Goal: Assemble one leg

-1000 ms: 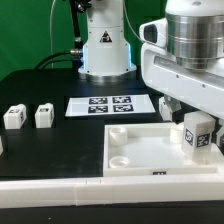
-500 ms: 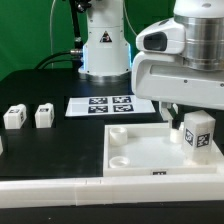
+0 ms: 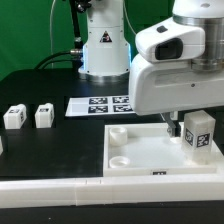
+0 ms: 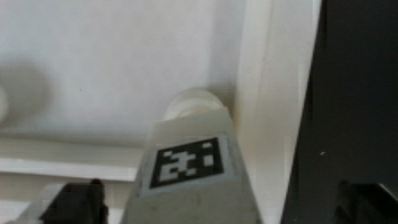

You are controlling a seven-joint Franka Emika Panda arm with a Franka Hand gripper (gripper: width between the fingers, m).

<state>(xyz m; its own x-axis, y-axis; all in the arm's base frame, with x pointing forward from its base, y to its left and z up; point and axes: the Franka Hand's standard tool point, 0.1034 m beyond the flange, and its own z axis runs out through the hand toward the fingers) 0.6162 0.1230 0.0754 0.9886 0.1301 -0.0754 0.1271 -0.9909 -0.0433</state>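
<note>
The gripper [image 4: 217,206] is hovering with its jaws spread, gripping nothing; the leg [image 3: 198,133] is standing upright between them on the white panel [image 3: 135,150], near the worktop's edge on the exterior view's right.

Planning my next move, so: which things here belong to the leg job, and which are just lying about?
In the job: leg standing upright on the panel; white panel.
Lying about: two spare legs on the exterior view's left; marker board.
</note>
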